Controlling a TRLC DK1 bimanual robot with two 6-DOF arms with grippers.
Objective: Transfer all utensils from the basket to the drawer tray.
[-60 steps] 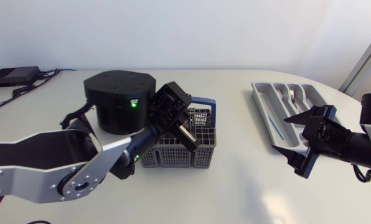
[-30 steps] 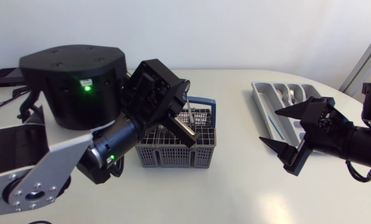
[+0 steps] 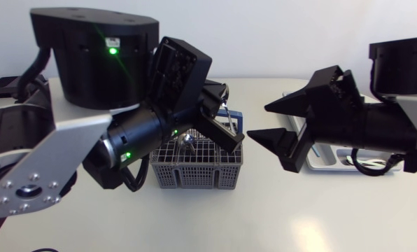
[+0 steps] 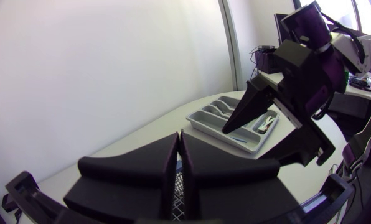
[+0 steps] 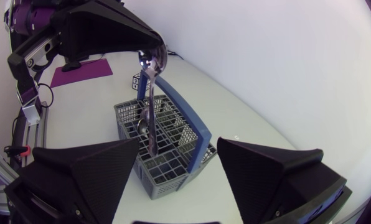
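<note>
Your left jaws pinch a silver metal spoon (image 5: 152, 99) clear above the grey mesh basket (image 5: 164, 173), while your right jaws stand spread, likely for handover.

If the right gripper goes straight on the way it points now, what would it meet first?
Likely the spoon hanging from the left gripper above the basket, though depth is unclear.

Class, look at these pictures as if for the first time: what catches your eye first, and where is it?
The left gripper, shut on a spoon, holds it hanging above the grey basket. Facing it, the right gripper gapes open beside the basket. The drawer tray, with cutlery in it, lies beyond the right gripper.
</note>
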